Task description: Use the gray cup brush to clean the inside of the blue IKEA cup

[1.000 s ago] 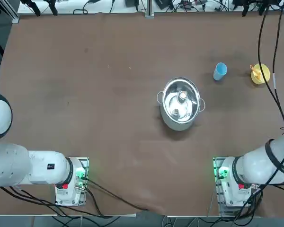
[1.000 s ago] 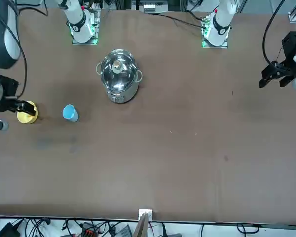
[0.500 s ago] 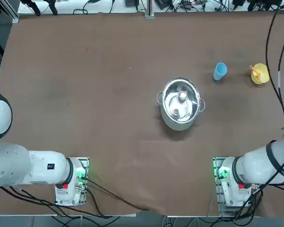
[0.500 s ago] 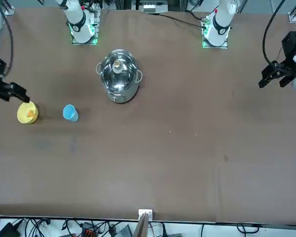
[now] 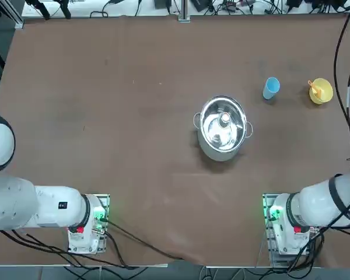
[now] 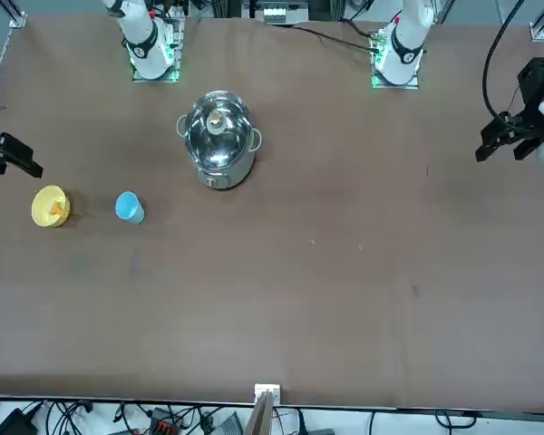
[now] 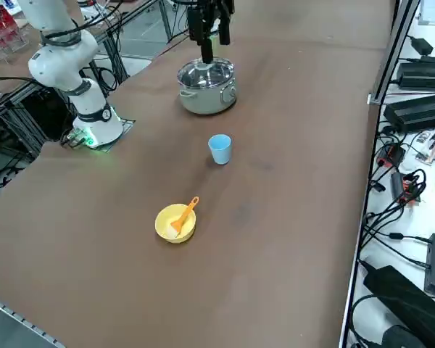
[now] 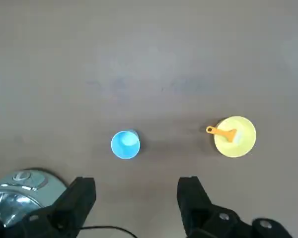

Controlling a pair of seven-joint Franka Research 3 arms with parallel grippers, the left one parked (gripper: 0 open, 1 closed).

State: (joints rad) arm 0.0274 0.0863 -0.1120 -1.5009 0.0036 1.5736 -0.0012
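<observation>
The blue IKEA cup [image 5: 271, 87] stands upright on the brown table, to the robot's right of the steel pot; it also shows as the cup [image 8: 125, 144] [image 7: 220, 148] [image 6: 129, 207]. The cup brush [image 8: 221, 132], orange here, lies in a yellow bowl [image 8: 241, 141] beside the cup, its handle over the rim; it also shows as the brush [image 7: 186, 212] [image 5: 316, 90]. My right gripper [image 8: 136, 198] hangs high above the table, open, with nothing between its fingers. Cup and bowl lie well below it. Part of the gripper [image 6: 13, 156] shows at the front view's left edge.
A lidded steel pot [image 5: 223, 128] stands mid-table, nearer the robot than the cup. The yellow bowl [image 5: 325, 97] sits close to the table's right edge. Cables and boxes [image 7: 413, 109] lie beyond the table's far edge.
In the front view my right gripper has moved off the yellow bowl, back toward the robot's side and the picture's edge. Cup, bowl and brush have not moved.
</observation>
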